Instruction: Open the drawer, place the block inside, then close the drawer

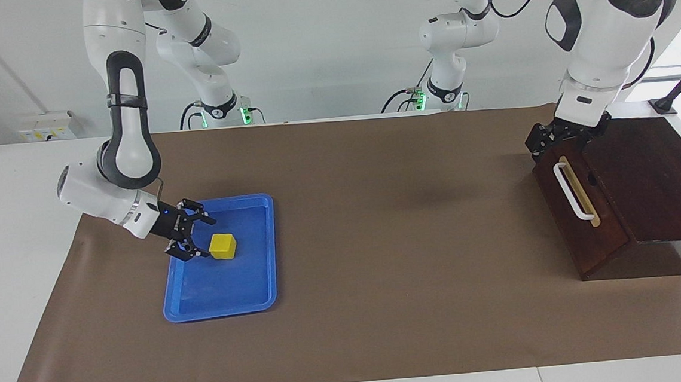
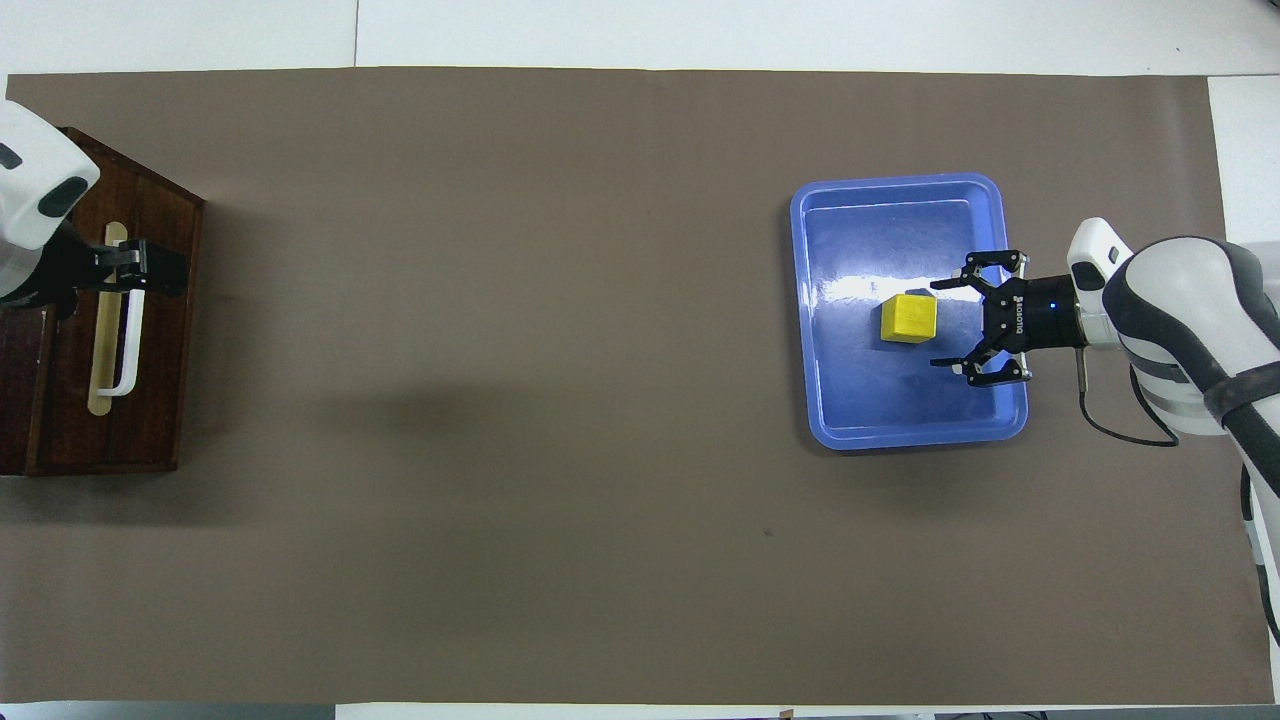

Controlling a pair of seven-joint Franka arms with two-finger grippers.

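The yellow block (image 1: 222, 246) (image 2: 908, 318) lies in the blue tray (image 1: 222, 292) (image 2: 870, 400) toward the right arm's end of the table. My right gripper (image 1: 207, 239) (image 2: 935, 323) is open and low over the tray, its tips at the block's side, with nothing held. The drawer (image 1: 608, 231) (image 2: 165, 380) is closed in the dark wooden box (image 1: 657, 175) at the left arm's end. My left gripper (image 1: 553, 149) (image 2: 135, 270) is above the white handle (image 1: 574, 195) (image 2: 128, 350).
A brown mat (image 1: 410, 240) (image 2: 500, 400) covers the table between tray and box. The white table edge (image 1: 16, 178) runs around it.
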